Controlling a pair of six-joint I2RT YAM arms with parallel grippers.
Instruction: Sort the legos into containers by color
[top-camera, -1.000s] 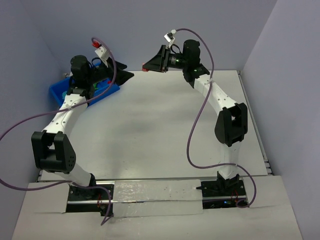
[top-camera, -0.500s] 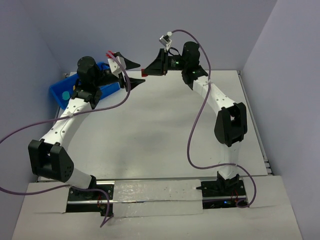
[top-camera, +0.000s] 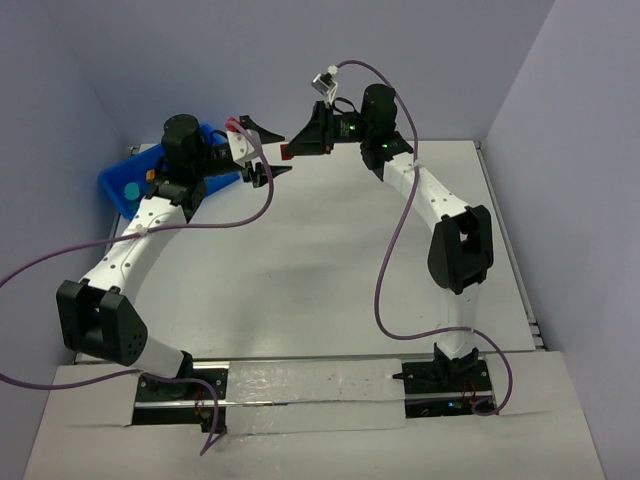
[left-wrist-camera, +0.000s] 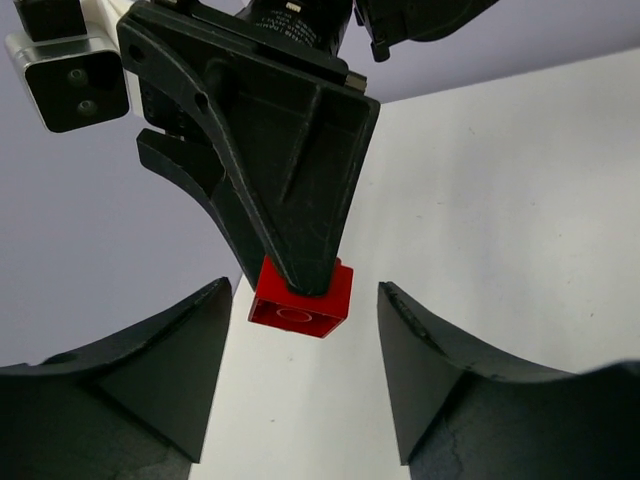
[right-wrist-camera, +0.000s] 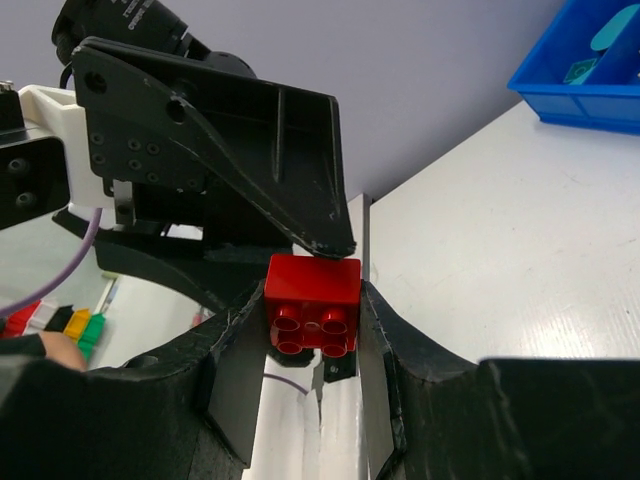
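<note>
Pinching a red lego (right-wrist-camera: 312, 300), the right gripper (top-camera: 299, 142) holds it aloft — left gripper (left-wrist-camera: 303, 295) faces it, jaws spread wide apart

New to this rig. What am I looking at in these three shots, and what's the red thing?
Two robot arms, left and right, are bolted at the near edge of a white table. The wide picture comes from a fixed camera above and behind them. The other two come from a camera on each wrist, so the dark shapes along the bottom are that arm's own fingers. The right gripper is shut on a red lego brick, held in the air. The left gripper is open, with one finger on either side of the brick and gaps showing, so it is not touching. It looks like a handover, but that is a guess. The blue bin at the far left is the sorting container.
</note>
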